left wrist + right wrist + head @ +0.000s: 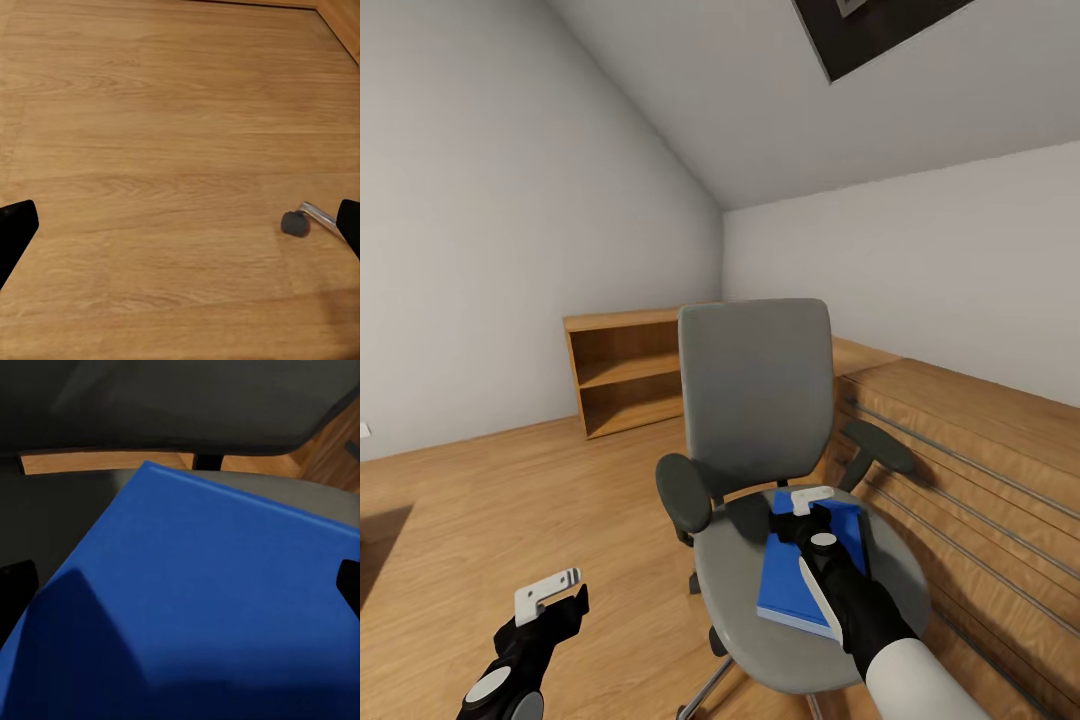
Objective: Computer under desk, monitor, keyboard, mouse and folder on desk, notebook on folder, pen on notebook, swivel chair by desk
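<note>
Right now the folder (792, 578) is lying flat on the seat of the swivel chair (755, 400), bright blue against the grey upholstery. The right gripper (812, 500) is hovering directly over it with its fingers spread wide, holding nothing; in the right wrist view the folder (202, 600) is sitting between the dark fingertips. The left gripper (548, 592) is hanging low beside the chair, open and empty, over the wooden floor (150, 112), where a chair caster (295, 223) is showing. Behind the chair, a low wooden bookshelf (622, 372) is standing against the grey wall (480, 220) under the sloped ceiling (760, 90).
</note>
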`<state>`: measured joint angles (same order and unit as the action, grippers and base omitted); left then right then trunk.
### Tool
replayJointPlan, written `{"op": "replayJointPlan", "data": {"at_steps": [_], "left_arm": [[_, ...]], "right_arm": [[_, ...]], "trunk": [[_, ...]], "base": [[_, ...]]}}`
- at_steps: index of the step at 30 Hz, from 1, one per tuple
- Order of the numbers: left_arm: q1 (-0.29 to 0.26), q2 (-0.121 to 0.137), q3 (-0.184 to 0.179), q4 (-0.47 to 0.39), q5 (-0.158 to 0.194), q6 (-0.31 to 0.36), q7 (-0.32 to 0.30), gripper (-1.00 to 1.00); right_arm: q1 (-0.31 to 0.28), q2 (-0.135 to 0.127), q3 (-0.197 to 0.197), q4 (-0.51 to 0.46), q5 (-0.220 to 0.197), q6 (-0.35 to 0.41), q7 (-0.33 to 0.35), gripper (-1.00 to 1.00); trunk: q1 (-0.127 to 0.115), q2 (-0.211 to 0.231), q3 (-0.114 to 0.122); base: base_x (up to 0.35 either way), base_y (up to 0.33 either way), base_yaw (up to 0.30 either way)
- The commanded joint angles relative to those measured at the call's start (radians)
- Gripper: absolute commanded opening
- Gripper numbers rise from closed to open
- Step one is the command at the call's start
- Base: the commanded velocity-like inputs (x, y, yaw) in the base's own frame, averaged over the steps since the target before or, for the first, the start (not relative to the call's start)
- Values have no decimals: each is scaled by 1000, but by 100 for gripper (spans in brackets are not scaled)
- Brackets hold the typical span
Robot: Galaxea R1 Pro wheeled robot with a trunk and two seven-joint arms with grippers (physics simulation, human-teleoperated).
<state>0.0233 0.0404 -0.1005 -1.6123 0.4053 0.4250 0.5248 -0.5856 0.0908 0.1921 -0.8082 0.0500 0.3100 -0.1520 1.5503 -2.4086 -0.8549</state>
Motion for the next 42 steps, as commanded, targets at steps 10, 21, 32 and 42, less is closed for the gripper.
{"op": "replayJointPlan", "data": {"at_steps": [10,21,32,42], "left_arm": [[0,1,-4,0,9,1,9,100],[0,0,-4,2,9,2,9,100],[0,-2,-5,0,9,1,8,100],[0,-2,-5,0,9,4,8,100]], "right_arm": [[0,0,3,-2,5,8,-6,100],[0,0,3,-2,5,8,-6,100],[0,0,4,-2,6,8,-6,100],[0,0,4,-2,6,8,-6,100]], "trunk": [[0,0,-1],[0,0,-1],[19,-35,-17],[19,-35,-17]], "base": [[0,78,0],[0,8,0],[0,0,0],[0,0,0]]}}
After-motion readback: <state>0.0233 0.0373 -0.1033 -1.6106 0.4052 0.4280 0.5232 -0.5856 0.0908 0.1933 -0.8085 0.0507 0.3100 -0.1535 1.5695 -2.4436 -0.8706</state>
